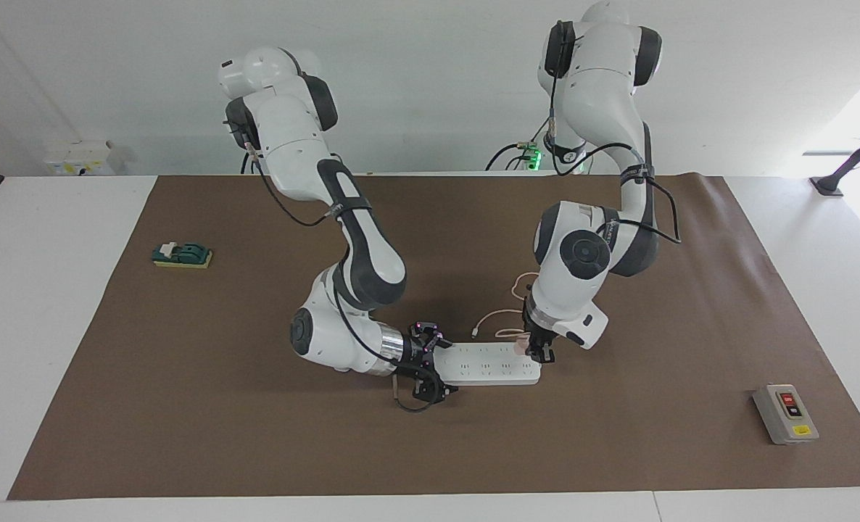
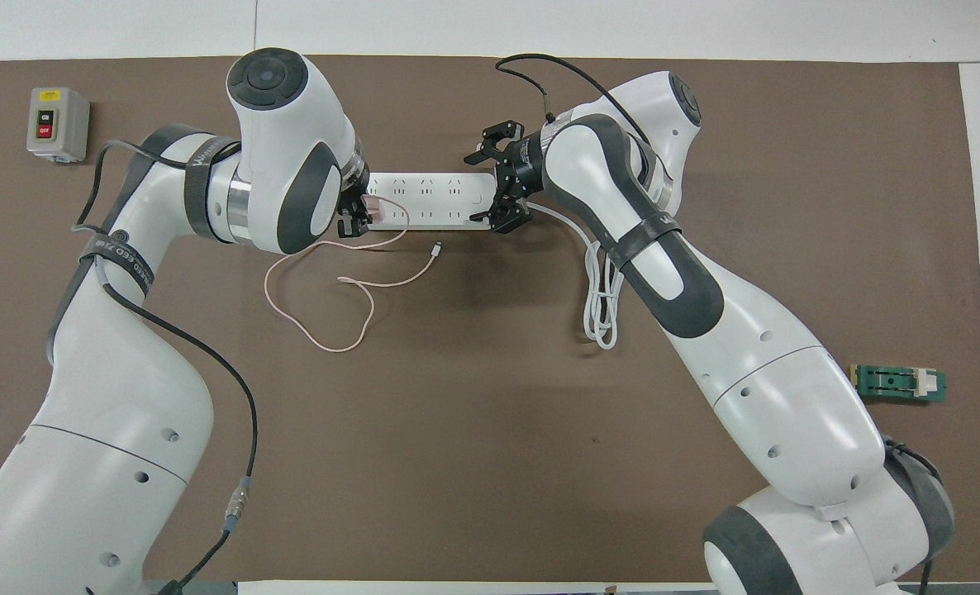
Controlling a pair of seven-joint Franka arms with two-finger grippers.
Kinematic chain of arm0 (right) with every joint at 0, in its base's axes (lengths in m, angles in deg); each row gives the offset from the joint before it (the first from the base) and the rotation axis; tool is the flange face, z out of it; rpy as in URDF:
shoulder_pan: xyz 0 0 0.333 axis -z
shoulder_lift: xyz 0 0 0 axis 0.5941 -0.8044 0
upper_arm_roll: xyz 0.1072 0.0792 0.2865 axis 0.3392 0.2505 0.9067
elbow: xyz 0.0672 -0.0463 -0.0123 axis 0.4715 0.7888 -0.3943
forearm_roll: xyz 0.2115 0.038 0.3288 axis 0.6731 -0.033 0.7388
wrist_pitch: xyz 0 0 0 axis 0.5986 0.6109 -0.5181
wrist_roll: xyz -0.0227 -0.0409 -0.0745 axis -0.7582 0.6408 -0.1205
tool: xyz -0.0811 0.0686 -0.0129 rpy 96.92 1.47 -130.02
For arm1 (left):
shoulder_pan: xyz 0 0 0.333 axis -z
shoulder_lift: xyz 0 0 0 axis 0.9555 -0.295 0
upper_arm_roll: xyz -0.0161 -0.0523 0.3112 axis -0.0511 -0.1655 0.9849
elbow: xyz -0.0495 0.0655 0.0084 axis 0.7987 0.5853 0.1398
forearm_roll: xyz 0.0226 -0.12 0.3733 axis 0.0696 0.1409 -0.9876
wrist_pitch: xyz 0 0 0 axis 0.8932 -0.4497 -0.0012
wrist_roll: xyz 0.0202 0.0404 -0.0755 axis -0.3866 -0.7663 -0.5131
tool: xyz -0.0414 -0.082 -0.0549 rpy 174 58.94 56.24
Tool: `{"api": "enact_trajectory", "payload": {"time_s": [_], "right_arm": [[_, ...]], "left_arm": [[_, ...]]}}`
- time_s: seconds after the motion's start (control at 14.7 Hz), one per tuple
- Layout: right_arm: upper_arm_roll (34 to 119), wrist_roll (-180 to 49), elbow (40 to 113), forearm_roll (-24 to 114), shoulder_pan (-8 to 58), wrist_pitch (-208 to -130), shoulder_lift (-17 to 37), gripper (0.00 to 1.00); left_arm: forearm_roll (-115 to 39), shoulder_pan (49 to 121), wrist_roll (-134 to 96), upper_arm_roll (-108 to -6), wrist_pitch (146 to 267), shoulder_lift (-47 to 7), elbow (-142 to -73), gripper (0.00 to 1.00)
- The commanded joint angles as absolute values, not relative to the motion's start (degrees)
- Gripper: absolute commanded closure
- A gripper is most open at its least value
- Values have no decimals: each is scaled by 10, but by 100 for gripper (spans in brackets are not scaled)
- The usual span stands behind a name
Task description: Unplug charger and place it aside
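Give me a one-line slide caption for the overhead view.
Left gripper shut on the pink charger plugged into the white power strip; right gripper open around the strip's other end.

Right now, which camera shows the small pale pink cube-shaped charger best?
The overhead view: the small pale pink cube-shaped charger shows on the long white power strip between the left gripper fingers, its thin cable looping toward the robots. The facing view shows only a pink sliver beside that gripper.

White table point(image 1: 31, 304), brown mat point(image 1: 220, 435) on top.
On mat: power strip point(image 1: 489, 364), pink charger cable point(image 2: 316, 330), coiled white cord point(image 2: 601, 310), grey switch box point(image 1: 785, 414), green block point(image 1: 182, 254).
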State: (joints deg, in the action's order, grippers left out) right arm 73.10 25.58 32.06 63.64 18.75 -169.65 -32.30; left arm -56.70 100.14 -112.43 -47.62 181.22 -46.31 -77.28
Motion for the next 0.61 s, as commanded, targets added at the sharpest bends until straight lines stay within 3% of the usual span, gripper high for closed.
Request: {"api": "enact_trajectory", "payload": {"time_s": [0.0, 0.27, 0.54], "right_arm": [[736, 233, 316, 630, 190, -1678, -330, 0], [733, 195, 321, 633, 190, -1689, -331, 0], [734, 192, 346, 638, 180, -1750, -334, 0]], "left_arm": [[-572, 1003, -1120, -471, 1813, -473, -765, 100], [-572, 1002, -1120, -471, 1812, -473, -765, 100], [-572, 1002, -1120, -471, 1812, -473, -765, 100]]}}
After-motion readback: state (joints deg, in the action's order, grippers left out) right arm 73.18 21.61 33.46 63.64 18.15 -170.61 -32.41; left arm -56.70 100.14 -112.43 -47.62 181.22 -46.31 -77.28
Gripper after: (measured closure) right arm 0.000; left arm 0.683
